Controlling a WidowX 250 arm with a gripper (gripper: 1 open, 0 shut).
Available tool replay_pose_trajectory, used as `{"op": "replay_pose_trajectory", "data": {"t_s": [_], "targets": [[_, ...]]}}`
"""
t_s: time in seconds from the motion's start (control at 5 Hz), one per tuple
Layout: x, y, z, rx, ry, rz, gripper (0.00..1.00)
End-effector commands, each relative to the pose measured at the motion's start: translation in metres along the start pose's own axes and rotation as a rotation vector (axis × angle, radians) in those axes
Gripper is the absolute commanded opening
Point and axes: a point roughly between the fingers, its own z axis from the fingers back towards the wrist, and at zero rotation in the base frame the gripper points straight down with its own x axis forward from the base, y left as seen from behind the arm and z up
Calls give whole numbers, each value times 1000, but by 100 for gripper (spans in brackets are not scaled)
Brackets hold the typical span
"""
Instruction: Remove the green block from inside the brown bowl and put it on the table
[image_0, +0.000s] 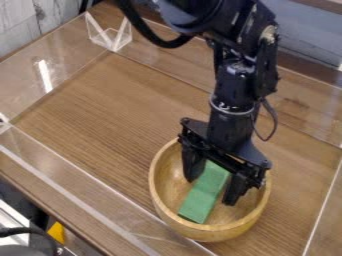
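Note:
The brown bowl (166, 193) sits on the table (107, 110) at the lower right. Inside it lies the green block (205, 194), a flat slab angled along the bowl's floor. My black gripper (221, 177) hangs nearly straight down inside the bowl, open, with one finger (191, 164) left of the block's upper end and the other on its right. The block's upper end is partly hidden behind the fingers. I cannot tell whether the fingers touch the block.
Clear acrylic walls (80, 205) run along the table's edges, one close to the bowl's front left. A folded clear acrylic piece (110, 30) stands at the back left. Bare wood lies left of and behind the bowl.

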Motion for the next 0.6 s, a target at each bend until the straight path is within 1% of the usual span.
{"op": "replay_pose_trajectory", "data": {"t_s": [0.0, 0.4], "targets": [[10, 6, 13, -7, -49, 40, 100], [13, 18, 2, -10, -60, 73, 100]]}}
